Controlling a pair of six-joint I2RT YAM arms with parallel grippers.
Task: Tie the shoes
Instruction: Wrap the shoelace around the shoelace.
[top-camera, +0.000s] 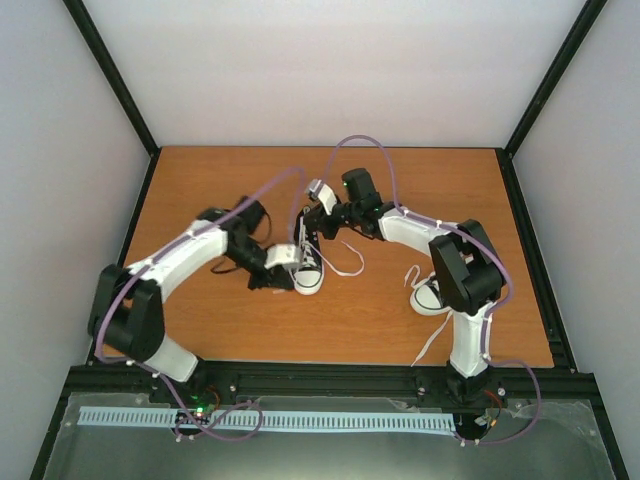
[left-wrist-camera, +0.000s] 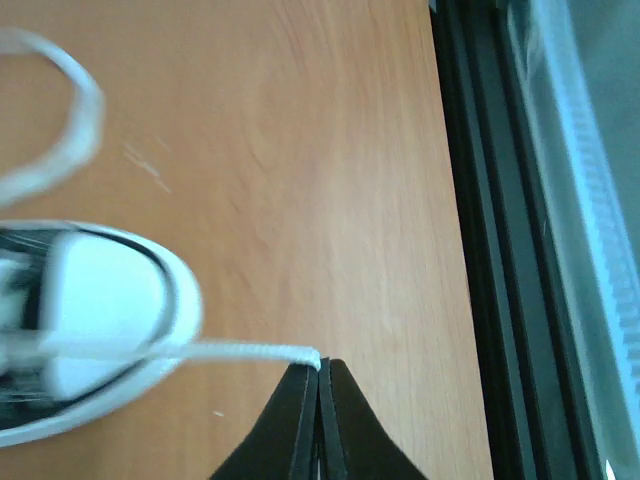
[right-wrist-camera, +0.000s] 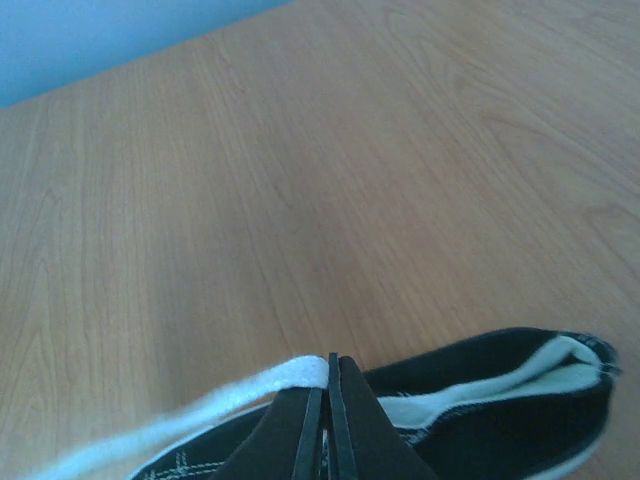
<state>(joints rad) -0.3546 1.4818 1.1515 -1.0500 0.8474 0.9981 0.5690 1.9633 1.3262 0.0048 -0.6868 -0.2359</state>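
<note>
Top external view: one shoe (top-camera: 308, 262) sits mid-scene, its mate (top-camera: 428, 297) off to its right, partly hidden by the right arm (top-camera: 462, 265). Left gripper (left-wrist-camera: 320, 366) is pinched on a lace (left-wrist-camera: 240, 351) just past that shoe's toe. Right gripper (right-wrist-camera: 327, 362) clamps a second lace (right-wrist-camera: 290, 375) near its heel. Laces look limp, light and slippery, so hold close to the ends. Eyelets are blurred.
</note>
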